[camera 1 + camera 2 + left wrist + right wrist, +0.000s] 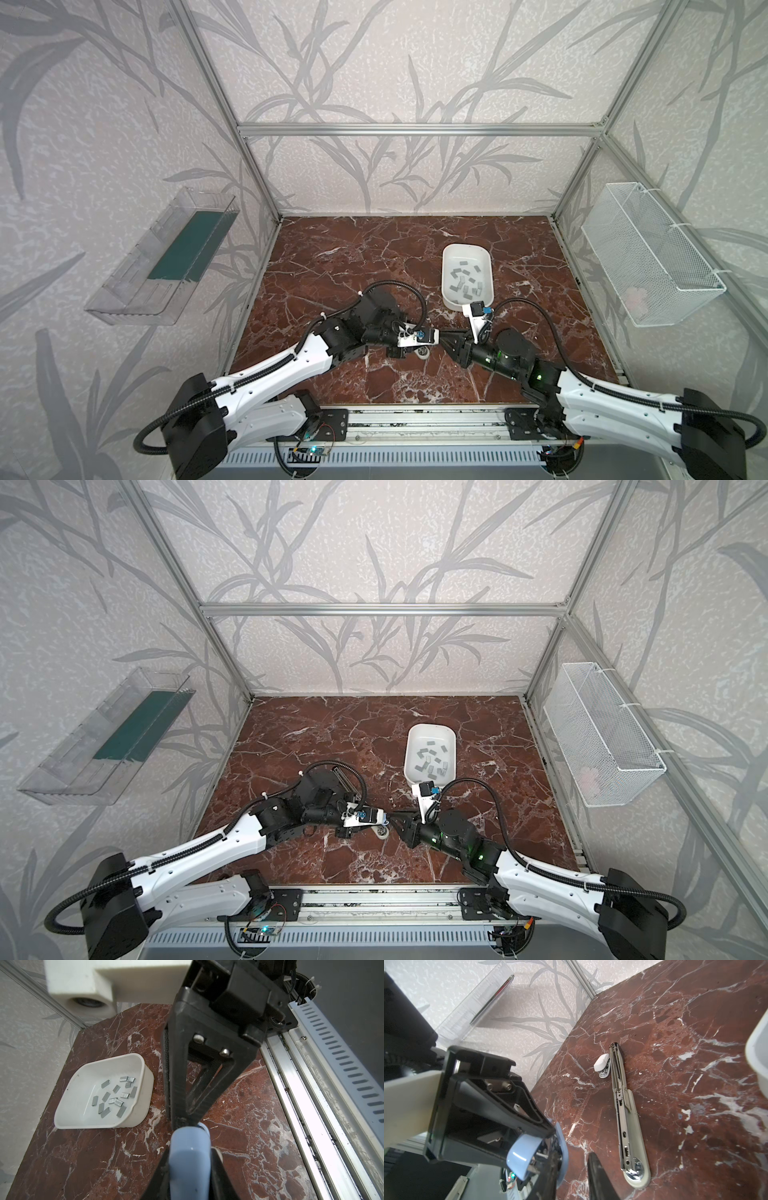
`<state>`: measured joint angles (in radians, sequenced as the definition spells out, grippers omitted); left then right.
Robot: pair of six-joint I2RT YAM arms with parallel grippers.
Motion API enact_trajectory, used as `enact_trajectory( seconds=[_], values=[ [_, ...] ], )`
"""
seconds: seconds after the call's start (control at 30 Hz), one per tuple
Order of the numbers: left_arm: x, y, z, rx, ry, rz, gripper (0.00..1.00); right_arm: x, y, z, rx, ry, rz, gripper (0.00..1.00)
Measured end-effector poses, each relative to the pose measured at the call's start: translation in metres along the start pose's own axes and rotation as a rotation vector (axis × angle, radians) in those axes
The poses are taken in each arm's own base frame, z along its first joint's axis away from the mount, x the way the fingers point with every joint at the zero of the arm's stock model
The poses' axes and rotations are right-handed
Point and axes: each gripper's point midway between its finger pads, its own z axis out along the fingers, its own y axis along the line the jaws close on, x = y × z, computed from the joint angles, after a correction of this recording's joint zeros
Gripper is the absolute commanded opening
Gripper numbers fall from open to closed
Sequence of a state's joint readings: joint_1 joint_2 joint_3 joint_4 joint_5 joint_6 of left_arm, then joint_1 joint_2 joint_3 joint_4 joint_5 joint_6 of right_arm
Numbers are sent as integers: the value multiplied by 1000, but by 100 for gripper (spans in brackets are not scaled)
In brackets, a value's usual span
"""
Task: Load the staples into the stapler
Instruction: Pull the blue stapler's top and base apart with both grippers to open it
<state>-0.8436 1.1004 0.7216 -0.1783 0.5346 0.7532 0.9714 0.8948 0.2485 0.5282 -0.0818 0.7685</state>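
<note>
I have the left hand (188, 1153) clamped tight on the light-blue stapler (187, 1169), one finger on each flank. It is over the front part of the marble surface (353, 257), about midway between the two arms. The right hand (574, 1159) has its tips right at the stapler's free end. In the right wrist view its fingers stand a little apart: a curved blue edge of the stapler lies against one of them and bare marble shows before the other, so I read it as slightly open with nothing gripped.

None of the staples (467, 280) is in either hand. They lie scattered loose on the floor of the white tray (445, 274), about a dozen short grey strips, some overlapping. In both top views the tray sits behind the two hands and a little to the right, its near end just beside the right arm's wrist camera and apart from the fingertips.

Behind the left arm an opened long grey stapler (627, 1118) lies flat on the surface, with a small white stapler (601, 1062) just beside its far end
</note>
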Motion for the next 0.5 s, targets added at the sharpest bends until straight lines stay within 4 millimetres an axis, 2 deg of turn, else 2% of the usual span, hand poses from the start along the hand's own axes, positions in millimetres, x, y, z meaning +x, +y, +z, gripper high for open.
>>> enact_trajectory(
  seconds=[0.5],
  values=[
    [9, 1, -2, -54, 9, 20, 0, 5, 1, 15, -21, 25, 116, 21]
  ],
)
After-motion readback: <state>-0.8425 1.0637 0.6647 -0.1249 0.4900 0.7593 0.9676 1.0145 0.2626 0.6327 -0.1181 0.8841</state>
